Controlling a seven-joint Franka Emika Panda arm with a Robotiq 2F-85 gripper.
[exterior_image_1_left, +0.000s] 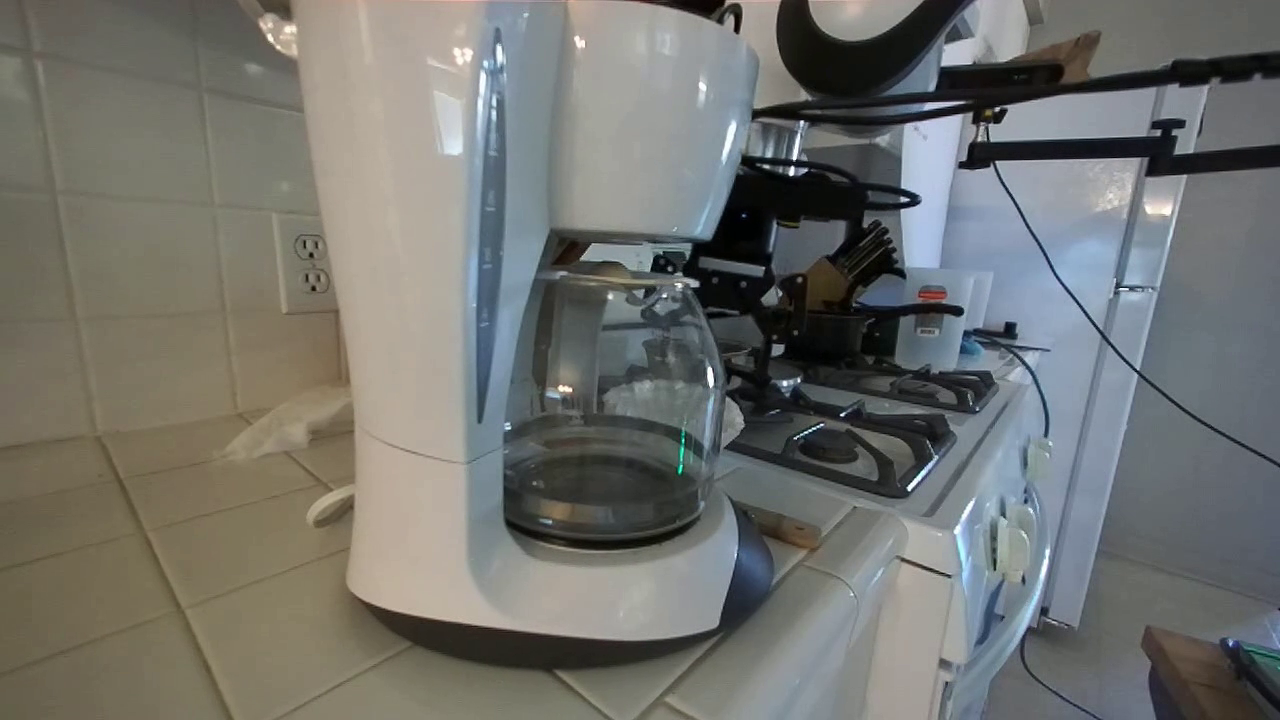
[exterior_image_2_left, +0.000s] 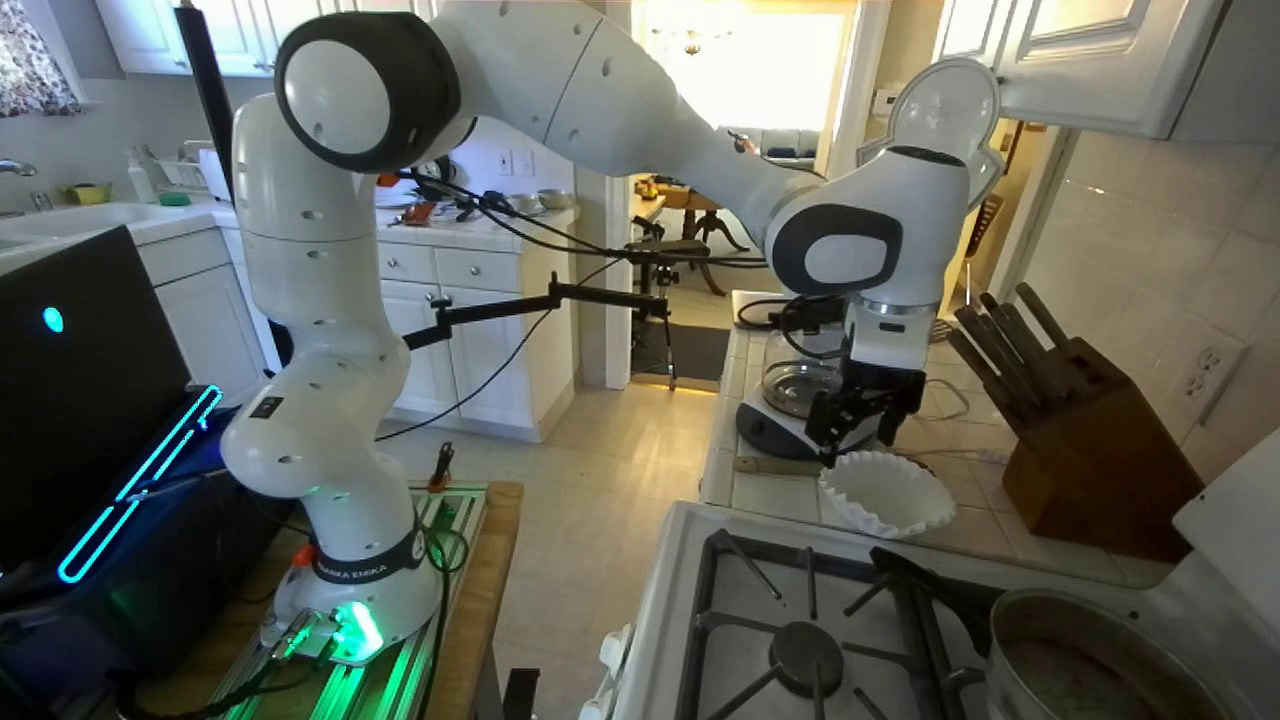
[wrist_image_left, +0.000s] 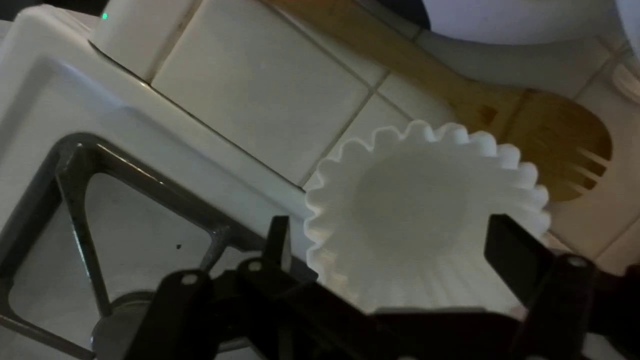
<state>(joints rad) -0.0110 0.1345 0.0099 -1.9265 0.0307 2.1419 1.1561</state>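
White arm (exterior_image_2_left: 620, 90) arches, end effector (wrist_image_left: 389, 218) pointing down near coffee filter (wrist_image_left: 415, 200).

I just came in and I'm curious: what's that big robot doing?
A robot arm leans over a tiled kitchen counter. Its end effector is open over what look like frilly white coffee filters; nothing is held, though I can't tell if it's touching them. They stand on that counter by the stove and a wooden fork. Nearby is a white coffee maker, and its lid looks raised.
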